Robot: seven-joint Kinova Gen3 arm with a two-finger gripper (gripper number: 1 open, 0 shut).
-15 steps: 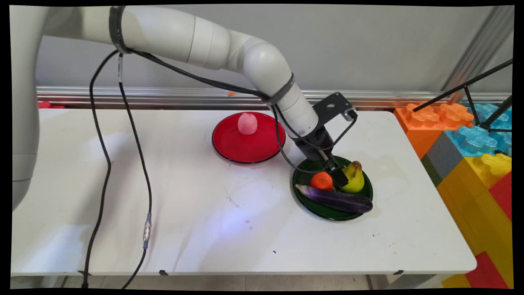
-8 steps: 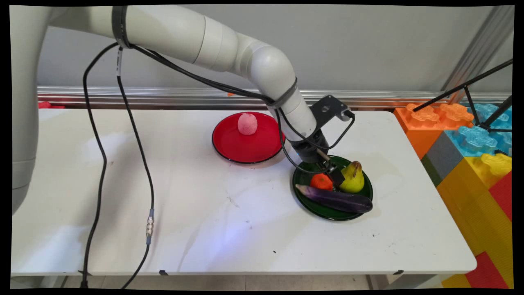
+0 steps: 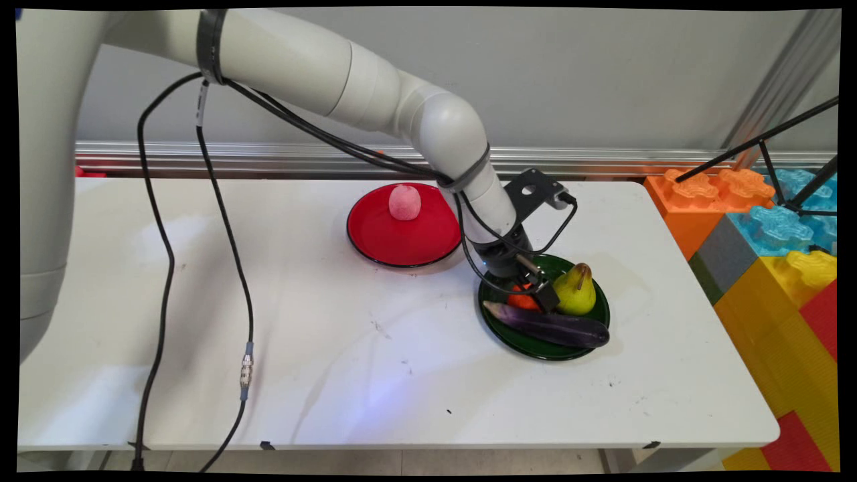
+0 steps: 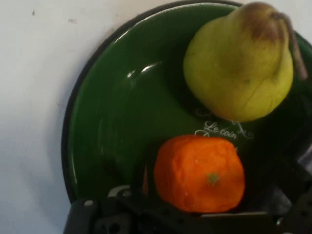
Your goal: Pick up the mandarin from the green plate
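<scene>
The gripper (image 3: pixel 537 294) sits low in the green plate (image 3: pixel 589 328), its jaws spread around the orange (image 4: pixel 199 173) but not visibly clamped. The pear (image 3: pixel 574 291) stands at three o'clock, the eggplant (image 3: pixel 549 327) at six. Nothing is lifted yet.

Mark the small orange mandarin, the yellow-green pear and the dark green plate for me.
Small orange mandarin (image 4: pixel 200 173), hand view, middle of its skin.
Yellow-green pear (image 4: pixel 239 68), hand view, its belly.
Dark green plate (image 4: pixel 122 122), hand view, bare inner surface.
</scene>
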